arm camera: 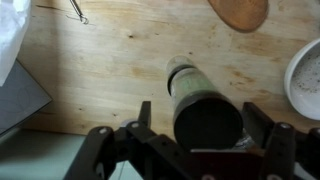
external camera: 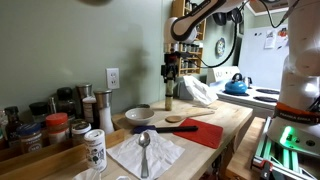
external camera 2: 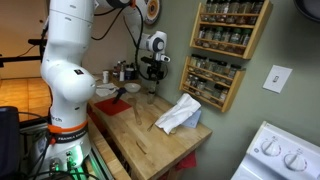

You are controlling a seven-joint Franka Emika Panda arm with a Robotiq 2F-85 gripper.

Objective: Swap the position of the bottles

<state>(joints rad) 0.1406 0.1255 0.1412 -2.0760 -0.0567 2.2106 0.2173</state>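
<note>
1. wrist view is mostly filled by the pale wooden table [arm camera: 110, 60], which carries everything else.
2. the white arm [external camera 2: 68, 45] stands at the table's edge in an exterior view and reaches out over the boards.
3. a crumpled white cloth [external camera 2: 178, 115] lies on the table, near the pincer but not touching it.
4. a red cutting mat [external camera: 205, 133] lies flat toward the front edge. beside it is a white napkin [external camera: 168, 156] with a metal spoon [external camera: 145, 150] resting on it.
5. a white bowl [external camera: 139, 116] sits on the table, roughly between the two bottles.
6. a wooden spoon [external camera: 180, 120] lies just beside the bowl, on the side nearer the arm.
7. one bottle [arm camera: 188, 85] stands upright on the table right under the pincer. it has a dark top and a paler lower part, and the wrist view looks down on it almost from above.
8. the second bottle [external camera: 104, 112] stands upright on the far side of the bowl, close to the wall and well apart from the pincer.
9. the pincer [arm camera: 201, 118] is spread, with one finger on each side of the first bottle's dark top. a gap shows between each finger and the top. whether the fingers reach down beside the top or hang just above it, i cannot tell.
</note>
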